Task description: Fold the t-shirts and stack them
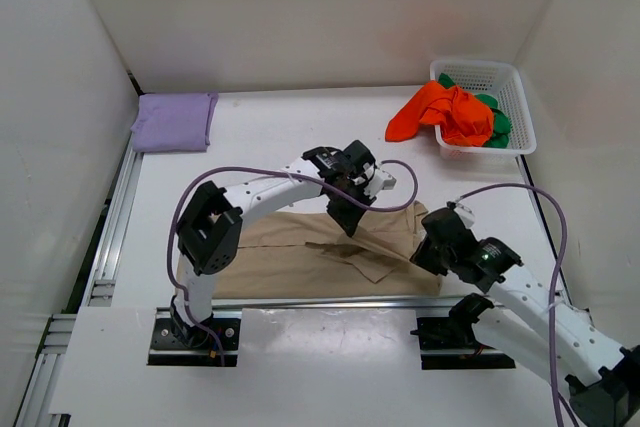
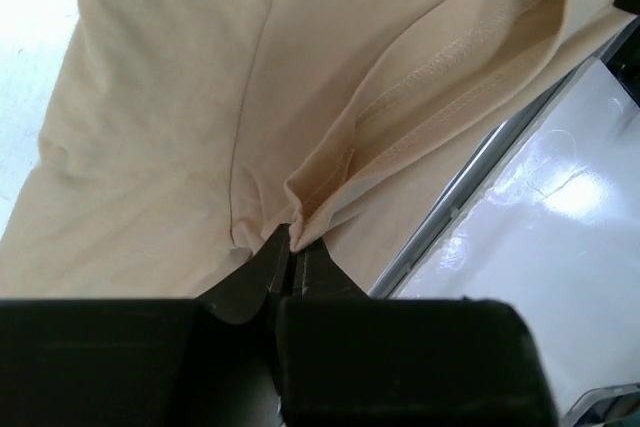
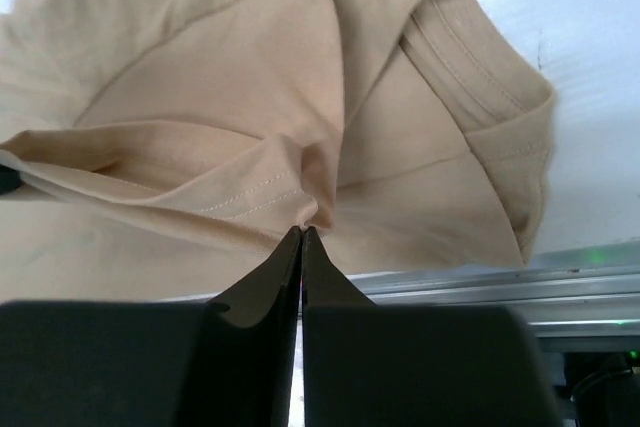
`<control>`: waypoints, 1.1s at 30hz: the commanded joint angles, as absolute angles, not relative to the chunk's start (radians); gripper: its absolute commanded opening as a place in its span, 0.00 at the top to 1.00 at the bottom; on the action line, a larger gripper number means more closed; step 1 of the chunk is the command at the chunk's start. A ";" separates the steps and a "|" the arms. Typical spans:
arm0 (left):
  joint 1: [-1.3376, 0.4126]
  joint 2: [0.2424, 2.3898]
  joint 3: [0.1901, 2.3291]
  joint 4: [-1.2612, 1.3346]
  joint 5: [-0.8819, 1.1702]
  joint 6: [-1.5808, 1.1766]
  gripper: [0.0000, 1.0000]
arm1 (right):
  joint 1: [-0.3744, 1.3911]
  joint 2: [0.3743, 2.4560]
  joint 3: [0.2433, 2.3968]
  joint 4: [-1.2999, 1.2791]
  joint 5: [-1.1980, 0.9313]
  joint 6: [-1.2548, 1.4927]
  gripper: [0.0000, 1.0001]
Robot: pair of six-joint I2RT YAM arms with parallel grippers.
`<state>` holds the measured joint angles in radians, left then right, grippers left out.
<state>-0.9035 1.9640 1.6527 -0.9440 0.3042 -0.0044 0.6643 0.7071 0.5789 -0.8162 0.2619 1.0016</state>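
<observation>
The green t-shirt lies mostly hidden beneath the orange-red t-shirt.

White plastic mesh basket: at two o'clock on the white table. Aluminium rail: along the table's nine o'clock edge.

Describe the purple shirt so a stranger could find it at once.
Start at the white table and go to its far left corner. The lavender t-shirt lies there alone, folded into a neat rectangle, while the beige t-shirt sprawls at the near edge and the orange-red t-shirt spills from the basket.
</observation>
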 commanded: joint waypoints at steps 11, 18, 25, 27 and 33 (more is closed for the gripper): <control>-0.893 2.029 1.654 -0.871 0.298 0.000 0.78 | 0.493 1.020 0.664 -0.643 0.338 0.821 1.00; -0.873 2.065 1.663 -0.842 0.269 0.000 0.77 | 0.390 1.184 0.723 -0.534 0.279 0.743 1.00; -0.842 2.065 1.651 -0.824 0.216 0.000 0.78 | 0.390 1.244 0.756 -0.512 0.258 0.732 1.00; -0.833 2.065 1.651 -0.824 0.216 0.000 0.74 | 0.390 1.244 0.756 -0.503 0.267 0.732 1.00; -0.833 2.095 1.681 -0.824 0.167 0.000 0.62 | 0.368 1.327 0.787 -0.494 0.287 0.707 0.91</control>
<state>-0.8356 2.0968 1.6505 -0.8326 0.2115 -0.0055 0.3843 1.2831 0.7326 -0.5194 0.2600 0.7441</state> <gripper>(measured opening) 0.377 0.065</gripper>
